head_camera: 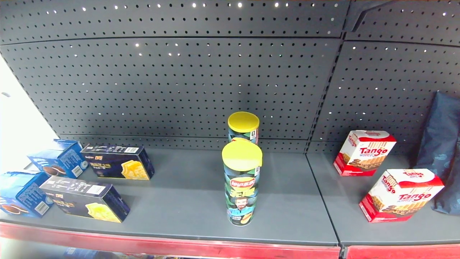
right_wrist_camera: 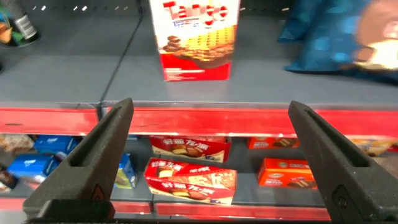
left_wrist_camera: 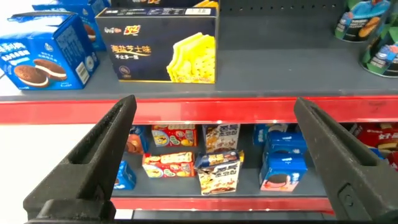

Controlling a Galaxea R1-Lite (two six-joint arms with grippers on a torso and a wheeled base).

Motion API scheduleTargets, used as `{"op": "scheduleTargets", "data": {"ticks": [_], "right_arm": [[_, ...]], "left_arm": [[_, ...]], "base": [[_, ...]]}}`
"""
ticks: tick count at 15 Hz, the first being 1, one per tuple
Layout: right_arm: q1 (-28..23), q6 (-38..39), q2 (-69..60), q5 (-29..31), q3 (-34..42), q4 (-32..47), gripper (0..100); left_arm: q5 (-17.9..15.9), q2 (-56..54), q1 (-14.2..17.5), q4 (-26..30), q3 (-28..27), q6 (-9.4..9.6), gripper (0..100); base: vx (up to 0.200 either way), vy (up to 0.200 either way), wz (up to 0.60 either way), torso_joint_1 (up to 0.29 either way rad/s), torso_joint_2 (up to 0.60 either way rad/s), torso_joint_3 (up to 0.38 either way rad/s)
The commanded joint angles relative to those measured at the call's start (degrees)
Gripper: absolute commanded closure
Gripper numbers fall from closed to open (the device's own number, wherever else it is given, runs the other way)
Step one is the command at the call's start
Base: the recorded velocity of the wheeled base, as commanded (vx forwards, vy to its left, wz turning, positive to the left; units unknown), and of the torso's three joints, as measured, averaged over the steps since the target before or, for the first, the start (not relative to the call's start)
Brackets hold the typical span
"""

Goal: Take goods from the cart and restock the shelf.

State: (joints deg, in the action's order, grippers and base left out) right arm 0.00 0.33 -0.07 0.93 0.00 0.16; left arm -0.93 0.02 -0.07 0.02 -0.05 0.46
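even bright light; white glare washes out the head view's left edge, pinpoints shine through the pegboard (head_camera: 179, 82), the shelf (head_camera: 187, 201) edge bows.

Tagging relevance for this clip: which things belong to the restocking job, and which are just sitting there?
Job: shelf, open left gripper, open right gripper.
Already shelved, untouched: chip cans, wafer boxes, cracker boxes, cookie boxes, blue bags, lower-shelf goods.

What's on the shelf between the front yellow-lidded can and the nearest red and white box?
Nothing: the head view shows bare grey shelf between the front can and that box, crossed only by a seam.
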Motion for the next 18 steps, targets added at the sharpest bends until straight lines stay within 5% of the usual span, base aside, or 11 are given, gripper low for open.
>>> {"op": "scheduleTargets", "data": {"ticks": [1,18], "right_arm": [[0.00,0.02,0.07,0.04,0.00,0.02,0],[0.00,0.02,0.07,0.04,0.00,0.02,0]], "left_arm": [[-0.04,-0.02,-0.01,-0.11,0.05,-0.02,0],[-0.13,-0.02,-0.01,-0.11,0.05,0.24,0]], "base": [[0.000,0.000,0.00,0.000,0.00,0.000],[0.000,0.035,0.00,0.001,0.00,0.000]]}}
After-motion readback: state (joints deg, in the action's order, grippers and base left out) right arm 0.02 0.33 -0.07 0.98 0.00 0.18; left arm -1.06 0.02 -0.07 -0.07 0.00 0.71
